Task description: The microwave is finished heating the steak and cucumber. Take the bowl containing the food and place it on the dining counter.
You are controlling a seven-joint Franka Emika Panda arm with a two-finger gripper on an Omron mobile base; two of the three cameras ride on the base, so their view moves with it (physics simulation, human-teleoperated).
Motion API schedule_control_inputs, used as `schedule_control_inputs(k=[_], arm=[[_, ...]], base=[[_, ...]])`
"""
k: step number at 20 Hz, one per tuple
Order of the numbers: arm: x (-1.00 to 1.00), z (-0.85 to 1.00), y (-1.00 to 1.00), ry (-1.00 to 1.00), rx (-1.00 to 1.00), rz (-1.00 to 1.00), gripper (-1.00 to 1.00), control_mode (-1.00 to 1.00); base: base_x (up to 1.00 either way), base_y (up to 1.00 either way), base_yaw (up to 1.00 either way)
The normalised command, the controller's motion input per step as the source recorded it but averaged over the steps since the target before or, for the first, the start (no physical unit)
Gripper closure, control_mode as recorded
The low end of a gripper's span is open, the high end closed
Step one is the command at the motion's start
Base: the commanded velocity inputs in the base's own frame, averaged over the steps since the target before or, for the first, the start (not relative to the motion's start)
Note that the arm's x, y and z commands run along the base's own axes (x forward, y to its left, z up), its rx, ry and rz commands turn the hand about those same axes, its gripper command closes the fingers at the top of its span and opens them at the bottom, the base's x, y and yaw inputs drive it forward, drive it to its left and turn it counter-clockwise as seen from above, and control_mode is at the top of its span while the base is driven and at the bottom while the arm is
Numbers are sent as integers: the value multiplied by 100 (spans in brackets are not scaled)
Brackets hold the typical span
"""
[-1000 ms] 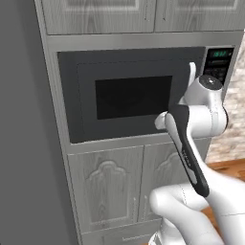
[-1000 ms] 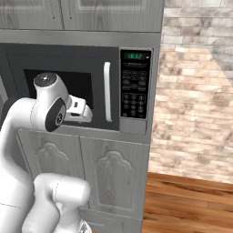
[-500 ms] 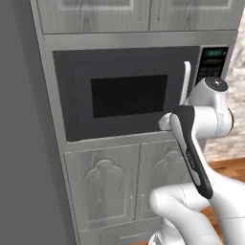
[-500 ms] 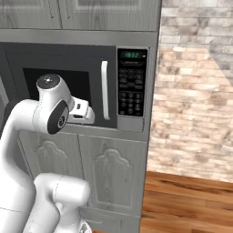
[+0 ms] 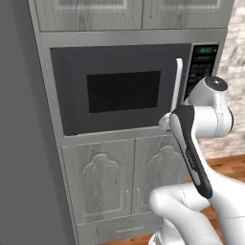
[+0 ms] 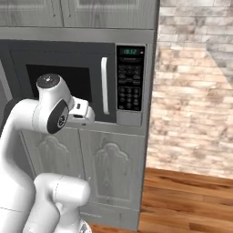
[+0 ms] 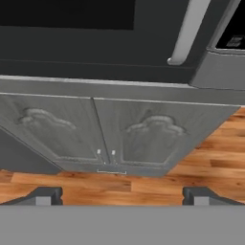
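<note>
Since a second ago the base has crept closer, and the gripper (image 7: pixel 122 196), jaws wide and empty, hovers below one closed microwave (image 5: pixel 124 88) with one white handle (image 7: pixel 187 31), above two cabinet doors (image 7: pixel 95 131); display digits unreadable.

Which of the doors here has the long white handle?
The microwave door, with the dark window: its white handle stands upright beside the button panel. The grey cabinet doors below have only slim upright bar handles.

base views flank microwave (image 5: pixel 122 91) — hand view low
</note>
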Motion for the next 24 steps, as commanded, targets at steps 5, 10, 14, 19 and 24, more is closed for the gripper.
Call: schedule_control_inputs(k=[5,10,14,19,24], arm=[[0,0,0,0,0,0,-100,100],[0,0,0,0,0,0,-100,100],[0,0,0,0,0,0,-100,100],[0,0,0,0,0,0,-100,100],[-13,0,-1,0,0,0,-100,-100]], base=[[-25,-34,-1],[-25,-43,-3],[-31,-45,-2],[-40,-33,0],[-13,-7,0]])
